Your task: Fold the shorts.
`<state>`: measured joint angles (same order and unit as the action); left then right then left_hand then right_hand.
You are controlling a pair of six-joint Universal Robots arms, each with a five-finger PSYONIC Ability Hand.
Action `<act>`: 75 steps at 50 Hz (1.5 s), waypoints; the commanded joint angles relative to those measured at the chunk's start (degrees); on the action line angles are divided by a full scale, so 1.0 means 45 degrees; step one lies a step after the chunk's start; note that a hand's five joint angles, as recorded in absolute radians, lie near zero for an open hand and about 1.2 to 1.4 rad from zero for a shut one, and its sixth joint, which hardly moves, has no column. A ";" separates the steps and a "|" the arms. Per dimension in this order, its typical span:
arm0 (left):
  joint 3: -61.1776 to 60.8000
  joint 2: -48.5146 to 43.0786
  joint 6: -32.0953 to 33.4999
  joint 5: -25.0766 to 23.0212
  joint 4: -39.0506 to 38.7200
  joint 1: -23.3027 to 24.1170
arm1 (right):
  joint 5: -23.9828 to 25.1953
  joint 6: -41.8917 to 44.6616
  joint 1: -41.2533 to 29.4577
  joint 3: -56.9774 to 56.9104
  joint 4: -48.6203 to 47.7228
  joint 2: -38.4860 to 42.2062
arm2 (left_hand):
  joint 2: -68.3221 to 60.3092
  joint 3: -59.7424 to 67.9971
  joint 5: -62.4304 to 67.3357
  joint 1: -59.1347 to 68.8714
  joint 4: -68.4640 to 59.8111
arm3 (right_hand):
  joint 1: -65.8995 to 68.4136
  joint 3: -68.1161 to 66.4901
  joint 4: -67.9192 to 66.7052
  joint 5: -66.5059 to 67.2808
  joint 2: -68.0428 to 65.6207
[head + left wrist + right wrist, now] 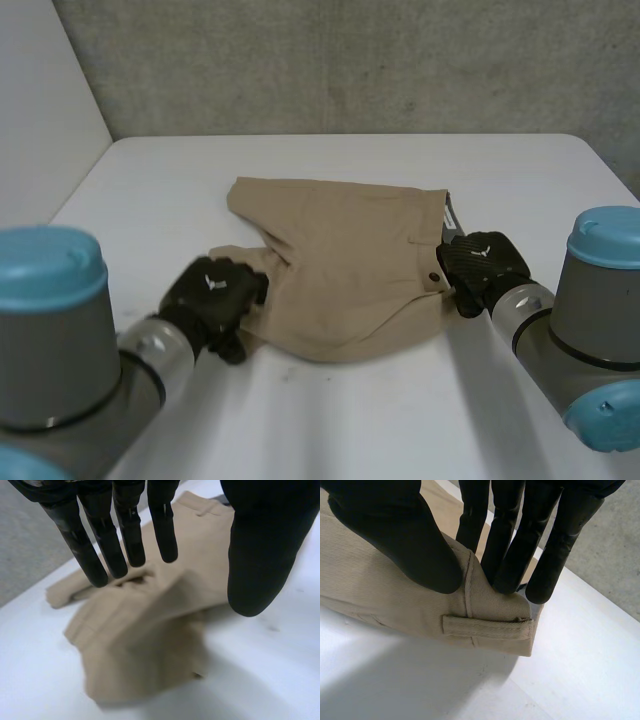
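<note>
Tan shorts (350,260) lie folded in the middle of the white table (330,410), waistband toward my right side. My left hand (215,290) hovers at the leg end; in the left wrist view its fingers (125,530) and thumb (260,555) stand straight and apart above the rumpled leg cloth (145,630), holding nothing. My right hand (480,262) is at the waistband corner. In the right wrist view its thumb (405,535) and fingers (505,555) pinch the lifted waistband (395,595) just above a belt loop (487,627).
A grey wall (350,60) runs behind the table's far edge. Bare tabletop lies in front of the shorts and beyond them toward the far edge (340,150).
</note>
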<state>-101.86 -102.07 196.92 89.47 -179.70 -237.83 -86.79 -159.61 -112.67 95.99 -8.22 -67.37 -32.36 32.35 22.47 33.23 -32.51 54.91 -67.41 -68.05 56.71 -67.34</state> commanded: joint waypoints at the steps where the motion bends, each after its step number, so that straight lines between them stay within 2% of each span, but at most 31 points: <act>1: -0.0997 -0.0169 -0.0127 0.0060 -0.0105 0.0333 | 0.0049 0.0059 -0.0001 -0.0003 -0.0009 -0.0049 | -0.2778 0.2781 0.2755 0.2584 -0.2746 | 0.5576 -0.2798 -0.2656 0.2953 -0.2814; 7: -0.1017 -0.0775 -0.0146 0.0001 -0.0202 0.0099 | 0.0030 0.0059 -0.0001 0.0036 -0.0009 -0.0030 | -0.4722 0.4725 0.4699 0.4529 -0.4691 | 0.5576 -0.2798 -0.2656 0.2953 -0.2814; 10: -0.0959 -0.0814 -0.0146 0.0020 -0.0358 -0.0038 | 0.0030 0.0059 -0.0001 0.0036 -0.0009 -0.0030 | -0.4201 0.4204 0.4178 0.4007 -0.4169 | 0.5576 -0.2798 -0.2656 0.2953 -0.2814; 16: -0.0549 -0.1380 -0.0088 0.0040 -0.1100 -0.0526 | 0.0069 0.0059 -0.0001 0.0036 -0.0009 -0.0049 | -0.1022 0.1025 0.1000 0.0829 -0.0991 | 0.5576 -0.2798 -0.2656 0.2953 -0.2814; 28: 0.1442 -0.3294 0.0068 0.1231 -0.1745 -0.0859 | 0.0069 0.0078 -0.0098 0.0173 -0.0048 -0.0069 | -0.0797 0.0800 0.0774 0.0603 -0.0765 | 0.5576 -0.2798 -0.2656 0.2953 -0.2814; 34: 0.2204 -0.4211 0.0069 0.1329 -0.1628 -0.0859 | 0.0089 0.0078 -0.0118 0.0173 -0.0087 -0.0049 | -0.0797 0.0800 0.0774 0.0604 -0.0765 | 0.5576 -0.2798 -0.2656 0.2953 -0.2814; 47: 0.3064 -0.4857 0.0107 0.1329 -0.1570 -0.0859 | 0.0089 0.0137 -0.0118 0.0153 -0.0126 -0.0010 | -0.1095 0.1098 0.1072 0.0902 -0.1064 | 0.5576 -0.2798 -0.2656 0.2953 -0.2814; 48: 0.3103 -0.4896 0.0108 0.1329 -0.1570 -0.0859 | 0.0089 0.0137 -0.0118 0.0153 -0.0126 -0.0010 | -0.1392 0.1395 0.1369 0.1199 -0.1360 | 0.5576 -0.2798 -0.2656 0.2953 -0.2814; 51: 0.3182 -0.4936 0.0127 0.1329 -0.1570 -0.0859 | 0.0089 0.0137 -0.0118 0.0153 -0.0146 -0.0010 | -0.4674 0.4677 0.4651 0.4481 -0.4643 | 0.5576 -0.2798 -0.2656 0.2953 -0.2814; 53: 0.3182 -0.4956 0.0127 0.1329 -0.1589 -0.0859 | 0.0089 0.0137 -0.0098 0.0134 -0.0146 -0.0010 | -0.9487 0.9490 0.9464 0.9294 -0.9456 | 0.5576 -0.2798 -0.2656 0.2953 -0.2814; 55: 0.3182 -0.4936 0.0166 0.1329 -0.1589 -0.0859 | 0.0089 0.0156 -0.0098 0.0095 -0.0146 0.0009 | -1.0585 1.0589 1.0563 1.0392 -1.0554 | 0.5576 -0.2798 -0.2656 0.2953 -0.2814; 60: 0.3026 -0.4605 0.0166 0.1309 -0.1336 -0.0762 | 0.0069 0.0312 -0.0020 -0.0003 -0.0087 -0.0010 | -1.0586 1.0589 1.0563 1.0392 -1.0554 | 0.5576 -0.2798 -0.2656 0.2953 -0.2814; 67: 0.2188 -0.1720 0.0010 0.1095 0.0302 -0.0937 | -0.0009 0.1930 0.0058 -0.0139 0.0302 -0.0225 | -1.0586 1.0589 1.0563 1.0392 -1.0554 | 0.5576 -0.2798 -0.2656 0.2953 -0.2814; 73: 0.1405 0.0803 -0.0087 -0.0114 0.1534 -0.1502 | -0.0048 0.3378 0.0897 -0.0237 0.1318 -0.0693 | -1.0586 1.0589 1.0563 1.0392 -1.0554 | 0.5576 -0.2798 -0.2656 0.2953 -0.2814; 75: 0.1249 0.1641 -0.0282 -0.0815 0.2060 -0.2241 | -0.0087 0.3709 0.1034 -0.0295 0.1649 -0.0849 | -1.0586 1.0589 1.0563 1.0392 -1.0554 | 0.5576 -0.2798 -0.2656 0.2953 -0.2814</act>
<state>-93.58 -104.76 196.83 92.16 -175.93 -242.89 -86.98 -147.93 -110.77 95.14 -4.81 -69.29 -68.10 65.70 54.41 63.71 -68.32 54.91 -67.41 -68.05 56.71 -67.34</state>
